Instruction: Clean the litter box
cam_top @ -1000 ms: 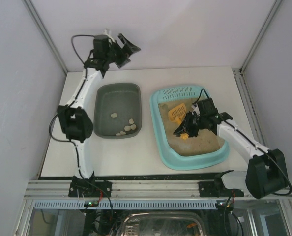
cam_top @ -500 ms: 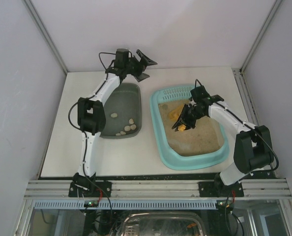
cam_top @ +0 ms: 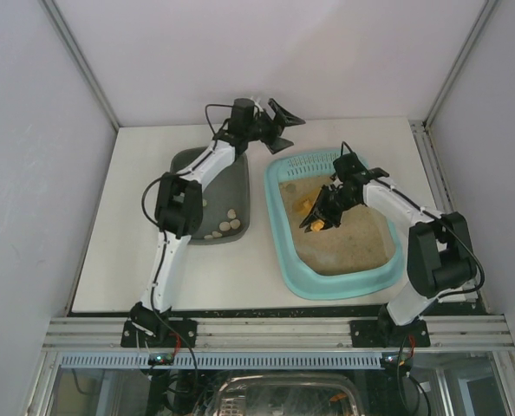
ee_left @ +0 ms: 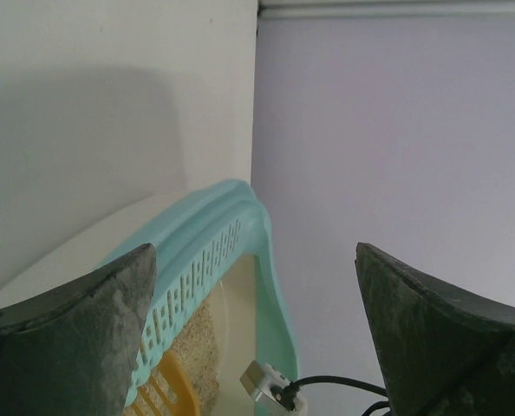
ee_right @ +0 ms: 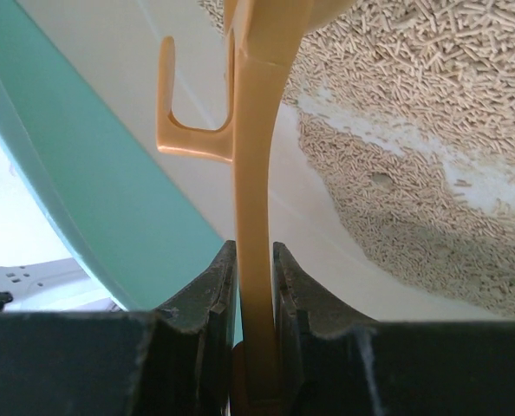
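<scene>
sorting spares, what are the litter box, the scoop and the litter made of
The litter box looks like moulded plastic, light teal, smooth with slight sheen, rounded rim. The scoop: orange plastic, smooth moulded handle with hook. The litter: matte beige stick pellets, maybe pressed plant fibre.

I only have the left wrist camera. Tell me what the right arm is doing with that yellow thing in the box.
Observer: The right gripper is shut on the thin handle of the yellow scoop, over the litter inside the litter box.
Operator: Report where my left gripper sits.
Observer: The left gripper hovers open and empty near the litter box's perforated end.
Operator: Now say what's on the other side of the box from the right arm.
Observer: A dark grey tub sits beside it, with several pale lumps at its near end.
</scene>
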Robot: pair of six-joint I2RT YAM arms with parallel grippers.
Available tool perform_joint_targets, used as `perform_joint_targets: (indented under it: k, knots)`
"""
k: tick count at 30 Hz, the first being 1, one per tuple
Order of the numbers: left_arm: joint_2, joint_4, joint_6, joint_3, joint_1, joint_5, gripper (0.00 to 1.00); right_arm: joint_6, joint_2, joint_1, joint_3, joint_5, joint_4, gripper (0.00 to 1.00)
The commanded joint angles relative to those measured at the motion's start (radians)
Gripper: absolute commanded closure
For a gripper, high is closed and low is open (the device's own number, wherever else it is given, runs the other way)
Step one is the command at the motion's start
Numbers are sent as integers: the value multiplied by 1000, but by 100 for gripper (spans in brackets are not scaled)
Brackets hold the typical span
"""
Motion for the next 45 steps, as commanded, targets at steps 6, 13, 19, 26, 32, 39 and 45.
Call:
perform_joint_targets:
  k: [6, 13, 19, 26, 32, 39, 45]
  knots:
    - [-63, 181, -19, -157, -19, 26, 0, 107, 48, -10, -119, -120, 322, 100]
    - [-105, 174, 7, -238, -19, 47, 0, 187, 116, -10, -174, -169, 529, 100]
    - [-116, 172, 9, -273, -19, 64, 0, 262, 182, -15, -174, -216, 707, 100]
    - [-116, 174, 11, -285, -18, 76, 0, 291, 222, -4, -193, -292, 906, 100]
    - [-121, 173, 9, -285, -12, 77, 0, 343, 144, -9, -324, -295, 1064, 100]
    - [-138, 156, 34, -292, 3, 85, 0, 238, -11, -18, -401, -294, 993, 100]
    - [-166, 145, 63, -330, 7, 88, 0, 136, -85, -32, -428, -286, 861, 100]
